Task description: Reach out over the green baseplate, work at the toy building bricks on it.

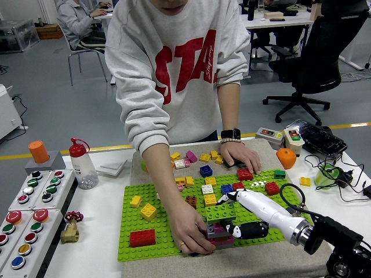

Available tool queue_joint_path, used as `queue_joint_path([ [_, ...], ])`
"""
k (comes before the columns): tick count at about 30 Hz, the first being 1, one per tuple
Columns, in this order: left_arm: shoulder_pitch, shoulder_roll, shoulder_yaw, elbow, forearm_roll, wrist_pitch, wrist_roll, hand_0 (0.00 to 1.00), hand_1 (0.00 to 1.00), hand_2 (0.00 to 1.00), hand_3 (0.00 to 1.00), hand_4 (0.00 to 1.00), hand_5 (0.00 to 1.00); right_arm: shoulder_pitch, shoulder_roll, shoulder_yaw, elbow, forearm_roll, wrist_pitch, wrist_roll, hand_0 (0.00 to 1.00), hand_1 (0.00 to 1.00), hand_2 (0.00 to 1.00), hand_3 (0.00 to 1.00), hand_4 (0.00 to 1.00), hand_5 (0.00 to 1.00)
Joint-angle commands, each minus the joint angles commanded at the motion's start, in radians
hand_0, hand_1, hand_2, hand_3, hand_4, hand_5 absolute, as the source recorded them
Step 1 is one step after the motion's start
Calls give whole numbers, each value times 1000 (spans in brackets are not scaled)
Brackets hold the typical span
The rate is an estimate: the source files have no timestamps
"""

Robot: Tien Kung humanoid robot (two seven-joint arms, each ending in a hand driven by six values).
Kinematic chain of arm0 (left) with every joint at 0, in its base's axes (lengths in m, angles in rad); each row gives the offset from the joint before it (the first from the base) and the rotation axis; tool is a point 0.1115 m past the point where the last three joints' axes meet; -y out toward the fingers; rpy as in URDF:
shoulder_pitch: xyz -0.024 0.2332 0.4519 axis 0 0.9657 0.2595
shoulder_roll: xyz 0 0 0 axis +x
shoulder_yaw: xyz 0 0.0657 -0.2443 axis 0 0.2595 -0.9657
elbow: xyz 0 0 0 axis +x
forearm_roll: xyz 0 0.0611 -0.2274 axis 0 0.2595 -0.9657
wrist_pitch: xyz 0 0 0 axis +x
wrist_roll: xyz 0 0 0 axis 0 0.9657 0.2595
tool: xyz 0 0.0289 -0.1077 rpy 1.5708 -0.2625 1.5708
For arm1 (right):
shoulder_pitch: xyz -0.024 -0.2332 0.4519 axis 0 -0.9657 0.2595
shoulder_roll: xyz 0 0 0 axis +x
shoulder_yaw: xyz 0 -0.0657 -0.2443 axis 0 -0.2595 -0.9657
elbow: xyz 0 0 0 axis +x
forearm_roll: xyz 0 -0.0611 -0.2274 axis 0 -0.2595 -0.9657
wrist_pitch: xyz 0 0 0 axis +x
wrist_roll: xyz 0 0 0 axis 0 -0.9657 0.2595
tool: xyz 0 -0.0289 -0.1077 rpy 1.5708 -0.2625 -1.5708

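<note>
**Presently: right hand at brick stack, person steadying it**

Counter [98, 231]: white, carrying all items. A person in a grey sweatshirt [174, 63] stands at its far side, leaning over it.

Green baseplate [130, 246]: lies flat at the counter's centre on a beige mat [261, 263], with loose toy building bricks scattered over it and beyond its far edge.

Robot's right hand [235, 223]: white, enters from the lower right on a black arm and sits at the near middle of the baseplate. Its white fingers [232, 198] are against the far side of a green brick [220, 214], and a black thumb [249, 230] lies just below it; together they appear clamped on that brick. Left hand not seen.

Brick stack [219, 234]: the green brick tops dark and pink bricks standing on the baseplate.

Person's hands: one hand [191, 231] rests on the baseplate, touching the stack's left side. The other hand [239, 155], with a wristwatch, rests flat at the baseplate's far edge.

Other bricks: a red brick [142, 237] near the front left, a yellow brick [149, 211] behind it.

Elsewhere: a button panel [26, 223] at far left, a clear bottle [82, 165] with a red cap beside it.
</note>
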Motion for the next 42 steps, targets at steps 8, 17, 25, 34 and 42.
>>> queue_joint_path([
  [8, 2, -1, 0, -1, 2, -1, 2, 631, 598, 608, 414, 311, 943, -1, 7, -7, -11, 28, 6, -25, 942, 700, 551, 545, 416, 150],
  [17, 3, -1, -1, -1, 4, -2, 3, 632, 598, 607, 414, 312, 943, -3, 17, -9, -34, 41, -2, -26, 944, 703, 553, 548, 421, 157],
  [25, 0, 0, -1, -1, 4, -2, 2, 632, 598, 607, 414, 313, 943, -1, 13, -8, -28, 48, -1, -26, 947, 704, 552, 548, 423, 160],
  [34, 0, 0, 0, -1, 3, -2, 2, 632, 598, 607, 414, 313, 944, -1, 12, -4, -17, 64, 2, -25, 947, 705, 552, 548, 424, 160],
  [42, 0, 0, 0, -1, 3, -3, 3, 633, 599, 607, 414, 314, 947, -3, 9, -1, -6, 89, 9, -25, 943, 703, 553, 551, 426, 164],
])
